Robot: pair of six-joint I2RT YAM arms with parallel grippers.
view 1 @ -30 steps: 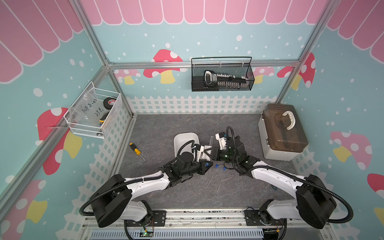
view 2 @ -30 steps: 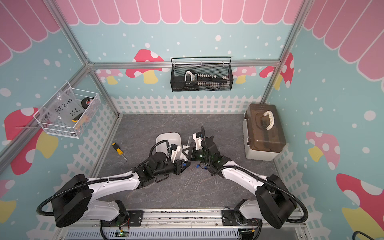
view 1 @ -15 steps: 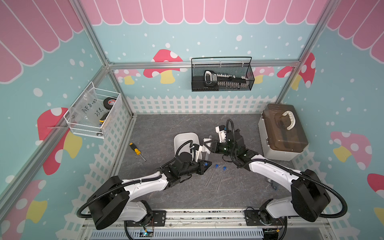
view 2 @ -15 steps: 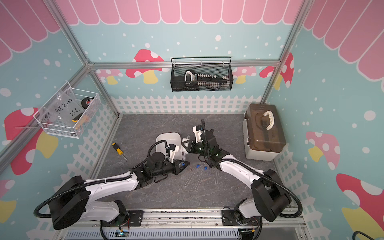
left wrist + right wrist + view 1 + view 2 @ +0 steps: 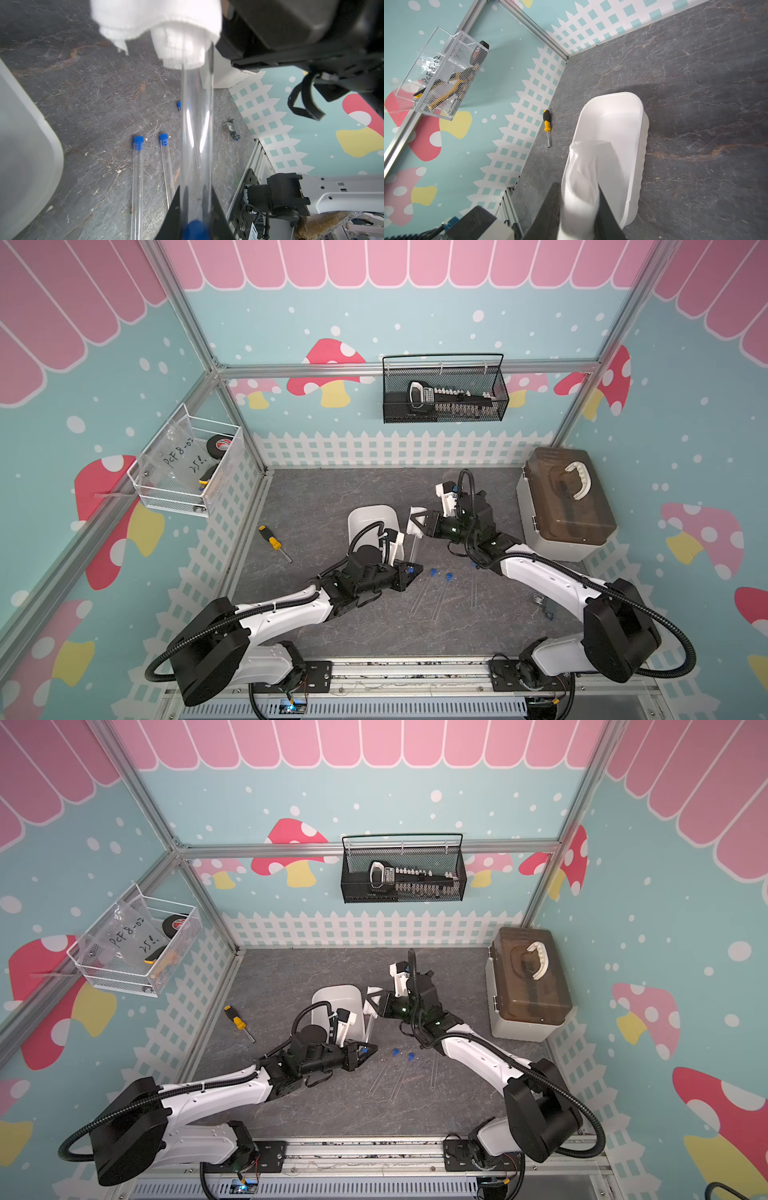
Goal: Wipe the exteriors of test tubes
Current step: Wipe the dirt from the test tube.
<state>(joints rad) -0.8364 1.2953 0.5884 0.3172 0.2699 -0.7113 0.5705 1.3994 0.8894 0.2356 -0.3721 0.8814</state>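
Observation:
My left gripper [image 5: 409, 572] [image 5: 195, 218] is shut on the blue-capped end of a clear test tube [image 5: 413, 549] [image 5: 196, 135]. The tube rises off the mat towards the back. Its far tip meets a white cloth [image 5: 415, 516] [image 5: 166, 25] [image 5: 583, 176], and my right gripper [image 5: 420, 526] [image 5: 579, 212] is shut on that cloth. Three more test tubes lie on the grey mat, two side by side [image 5: 422, 593] [image 5: 440, 597] [image 5: 137, 176] and one [image 5: 473, 589] partly under the right arm.
A white tray [image 5: 365, 516] [image 5: 639, 145] sits just behind the left wrist. A yellow-and-black screwdriver [image 5: 274, 542] lies at the left. A brown-lidded box [image 5: 565, 506] stands at the right. A small clip [image 5: 542, 605] lies near the right arm. Wire baskets [image 5: 444, 396] [image 5: 187, 468] hang on the walls.
My right gripper has slid the cloth along the held tube, away from the cap and out to its far tip. The left gripper has barely moved.

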